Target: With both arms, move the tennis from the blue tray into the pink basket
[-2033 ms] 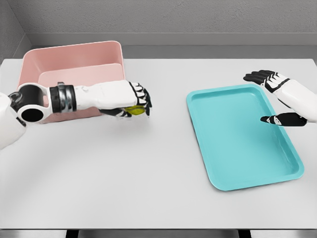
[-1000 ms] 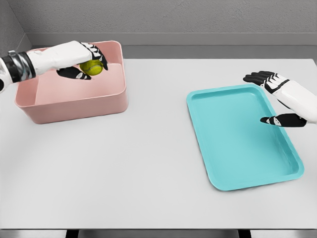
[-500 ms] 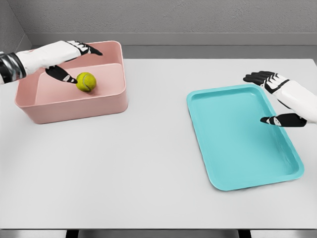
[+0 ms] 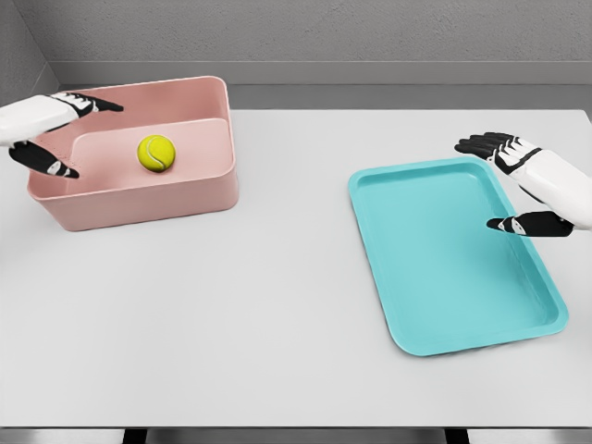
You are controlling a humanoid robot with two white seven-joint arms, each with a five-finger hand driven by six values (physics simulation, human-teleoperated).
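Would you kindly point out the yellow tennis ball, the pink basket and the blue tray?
yellow tennis ball (image 4: 156, 153), head view, its centre.
pink plastic basket (image 4: 139, 202), head view, front wall.
blue rectangular tray (image 4: 444, 259), head view, bare floor.

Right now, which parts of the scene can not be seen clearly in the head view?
- Left hand: wrist and arm cut off by the left edge.
- Right hand: arm cut off by the right edge.
- Pink basket: its near wall hides part of the floor in front of the tennis ball.

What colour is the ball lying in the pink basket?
Yellow-green, a fuzzy round tennis ball, seen in the head view.
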